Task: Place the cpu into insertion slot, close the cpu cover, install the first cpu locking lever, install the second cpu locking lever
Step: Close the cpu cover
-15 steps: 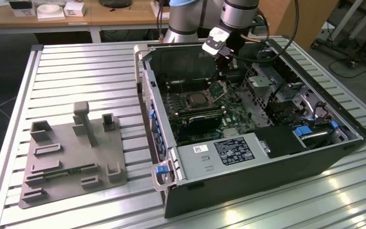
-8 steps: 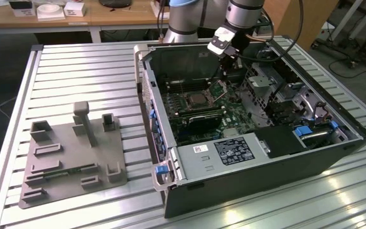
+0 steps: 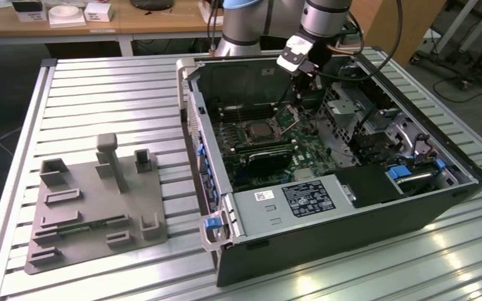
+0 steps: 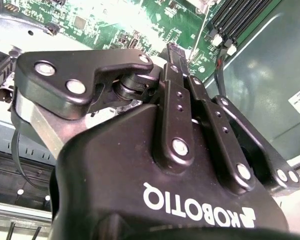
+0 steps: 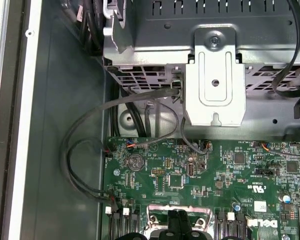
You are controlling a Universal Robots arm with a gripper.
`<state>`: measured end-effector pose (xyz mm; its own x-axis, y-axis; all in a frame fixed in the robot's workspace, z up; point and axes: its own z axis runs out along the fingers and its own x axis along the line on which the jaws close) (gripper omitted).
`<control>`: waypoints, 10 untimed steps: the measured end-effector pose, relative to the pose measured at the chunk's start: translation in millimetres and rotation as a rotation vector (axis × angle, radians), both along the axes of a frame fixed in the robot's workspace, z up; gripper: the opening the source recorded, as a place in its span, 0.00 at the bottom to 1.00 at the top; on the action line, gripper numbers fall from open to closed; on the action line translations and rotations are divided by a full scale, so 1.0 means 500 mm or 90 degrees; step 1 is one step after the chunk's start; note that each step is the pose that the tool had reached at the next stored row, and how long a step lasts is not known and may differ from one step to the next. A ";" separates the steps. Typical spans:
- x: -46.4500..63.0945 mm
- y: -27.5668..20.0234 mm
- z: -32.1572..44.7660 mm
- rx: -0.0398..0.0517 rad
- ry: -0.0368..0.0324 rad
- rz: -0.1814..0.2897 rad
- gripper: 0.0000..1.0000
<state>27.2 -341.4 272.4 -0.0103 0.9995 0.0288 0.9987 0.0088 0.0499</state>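
Observation:
Inside the open computer case point(image 3: 224, 263), the insertion slot point(image 3: 262, 130) sits in the green board with a grey square, the cpu, lying in it. The cpu cover point(image 3: 289, 118) stands raised at the slot's edge on the exterior view's right. My gripper point(image 3: 298, 103) reaches down into the case right at this cover. In the first wrist view its fingertips point(image 5: 172, 222) are pressed together in front of the silvery cover frame point(image 5: 155, 212). The gripper point(image 4: 171, 47) looks shut in the second wrist view too. Whether it pinches the cover I cannot tell.
A grey fixture plate point(image 3: 90, 207) with upright blocks lies on the slatted metal table on the exterior view's left. A labelled grey box point(image 3: 300, 197) and drive cages point(image 3: 358, 113) crowd the case. Loose cables point(image 5: 90, 150) and a metal bracket point(image 5: 215, 80) lie beyond the board.

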 end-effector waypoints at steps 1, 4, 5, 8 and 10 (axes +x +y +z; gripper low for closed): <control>0.000 0.0000 0.000 0.0000 0.0000 0.000 0.10; 0.000 0.0000 0.000 0.0000 0.0000 0.000 0.10; 0.002 0.0000 0.000 0.0000 0.0000 0.000 0.10; 0.013 0.0000 -0.003 0.0001 0.0001 0.000 0.10; 0.021 0.0000 -0.005 0.0000 0.0002 0.000 0.10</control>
<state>37.5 -341.3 270.1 -0.0105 0.9995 0.0288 0.9987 0.0090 0.0496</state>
